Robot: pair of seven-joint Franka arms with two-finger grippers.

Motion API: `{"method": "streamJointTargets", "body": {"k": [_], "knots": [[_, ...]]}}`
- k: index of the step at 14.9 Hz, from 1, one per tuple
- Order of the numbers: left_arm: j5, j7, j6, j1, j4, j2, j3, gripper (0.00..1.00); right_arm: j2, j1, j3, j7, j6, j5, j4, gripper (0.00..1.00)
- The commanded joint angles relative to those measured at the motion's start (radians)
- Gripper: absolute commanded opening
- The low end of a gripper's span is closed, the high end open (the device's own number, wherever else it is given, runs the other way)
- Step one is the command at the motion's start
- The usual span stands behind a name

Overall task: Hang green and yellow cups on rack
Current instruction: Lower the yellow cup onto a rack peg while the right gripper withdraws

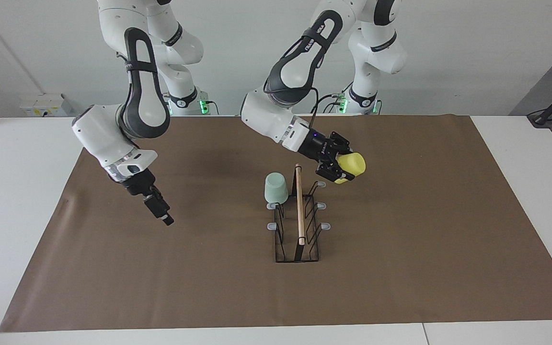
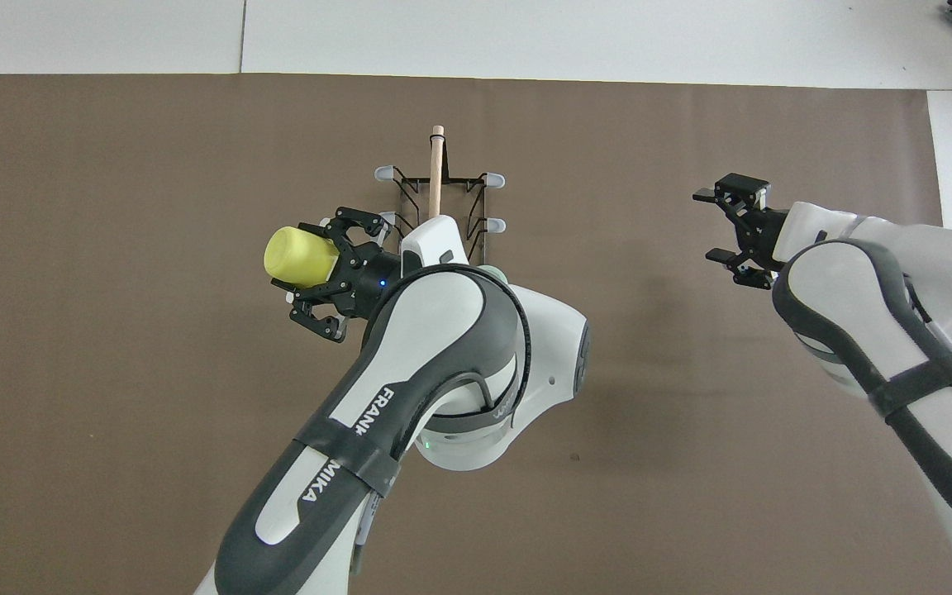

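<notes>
The black wire rack with a wooden rod stands mid-table. The mint green cup hangs upside down on the prong nearest the robots, on the right arm's side; in the overhead view the left arm hides most of it. My left gripper is shut on the yellow cup, holding it tilted on its side in the air just beside the rack's prongs on the left arm's side. My right gripper hangs open and empty over the mat toward the right arm's end.
A brown mat covers most of the white table. Several grey-tipped prongs of the rack are bare. A small grey box sits at the wall near the right arm's end.
</notes>
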Motion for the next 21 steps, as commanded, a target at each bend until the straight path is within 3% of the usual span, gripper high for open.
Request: {"method": "streamJointTargets", "body": {"k": [1, 6, 13, 18, 21], "knots": [[0.001, -0.008, 0.035, -0.008, 0.019, 0.031, 0.015, 0.00, 0.006, -0.047, 0.009, 0.093, -0.118, -0.188, 0.094, 1.00], [-0.011, -0.013, 0.066, -0.007, 0.011, 0.039, 0.015, 0.00, -0.045, -0.029, 0.015, 0.684, -0.313, -0.520, 0.195, 1.00], [-0.040, -0.039, 0.111, -0.011, -0.010, 0.035, 0.013, 0.00, -0.092, 0.001, 0.020, 1.192, -0.535, -0.599, 0.292, 1.00], [-0.040, -0.043, 0.124, -0.042, -0.049, 0.024, 0.015, 0.00, -0.106, -0.002, 0.020, 1.741, -0.744, -0.632, 0.372, 1.00], [-0.043, -0.043, 0.118, -0.057, -0.050, 0.022, 0.013, 0.00, -0.111, -0.002, 0.021, 2.004, -0.804, -0.634, 0.380, 1.00]]}}
